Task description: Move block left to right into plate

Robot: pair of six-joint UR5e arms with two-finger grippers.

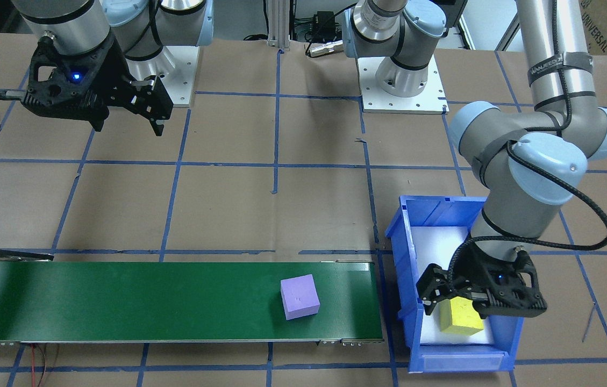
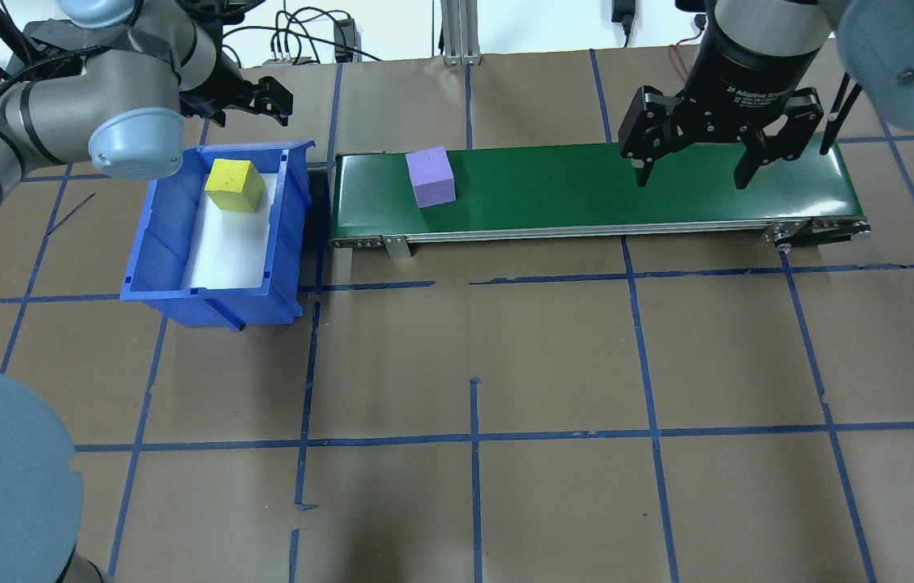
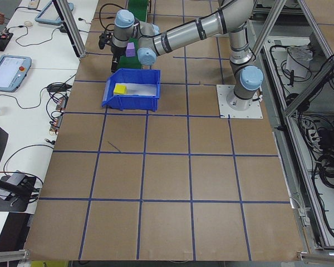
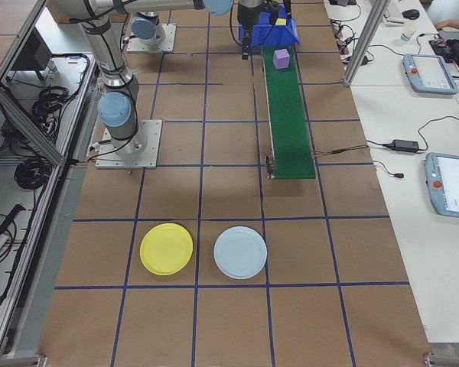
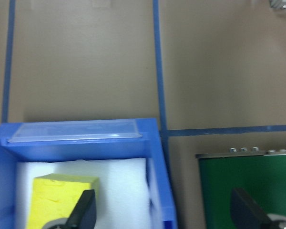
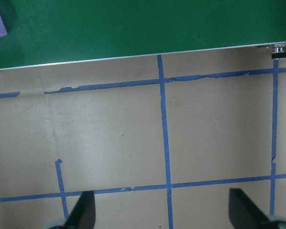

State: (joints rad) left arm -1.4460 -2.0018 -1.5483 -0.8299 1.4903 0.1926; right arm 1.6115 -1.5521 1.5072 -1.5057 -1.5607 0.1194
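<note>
Overhead exterior view: purple block (image 2: 431, 177) sits on the green conveyor belt (image 2: 586, 190) near its 9 o'clock end, just beside the blue bin (image 2: 157, 243); my reading is that the belt is there to carry it across to the right arm's side. A yellow block (image 2: 235, 185) rests on the white liner in the bin's far end (likely next in the queue). Left gripper (image 1: 478, 301) hangs over the bin's far end beside the belt, fingers spread wide, one over the yellow block and the other toward the belt, gripping nothing; contact with the block cannot be told from the wrist view. Right gripper (image 2: 695, 154) hovers high above the bare table beside the belt, fingers wide and empty, plausibly waiting to receive. Yellow plate (image 4: 166, 248) lies on the table well apart from the belt, past its right end, beside a pale blue plate (image 4: 240, 252); no block in it yet.
</note>
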